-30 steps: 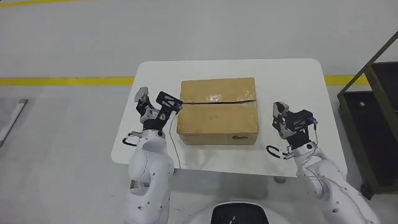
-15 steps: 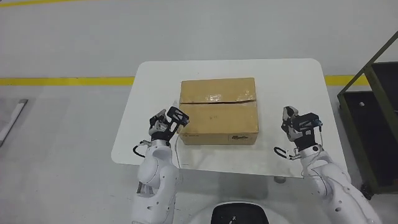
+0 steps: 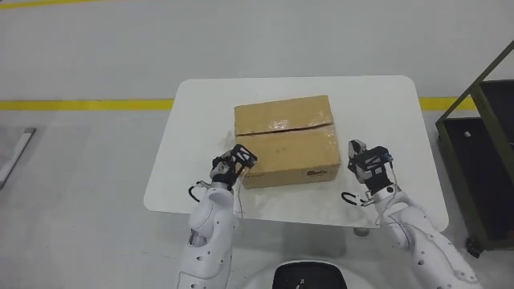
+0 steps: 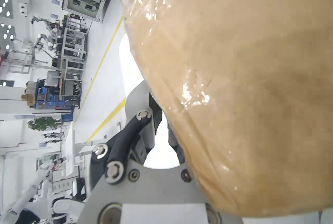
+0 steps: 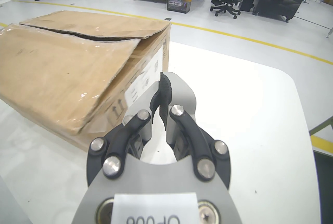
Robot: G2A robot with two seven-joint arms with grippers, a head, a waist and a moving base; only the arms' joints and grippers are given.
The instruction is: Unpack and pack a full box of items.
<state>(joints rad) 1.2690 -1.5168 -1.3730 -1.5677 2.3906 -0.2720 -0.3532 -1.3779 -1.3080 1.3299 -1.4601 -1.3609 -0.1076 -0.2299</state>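
Sitting slightly askew mid-surface (image 3: 377,104), the cardboard box (image 3: 285,140) has its top flaps down, with a ragged seam between them. The left hand (image 3: 237,160) is against the box's near left corner; it is closed. The right hand (image 5: 162,87) is just beside the box's near right corner, closed and holding nothing.

The white label (image 5: 144,78) on the box (image 5: 65,61) end carries print seemingly too fine to read.
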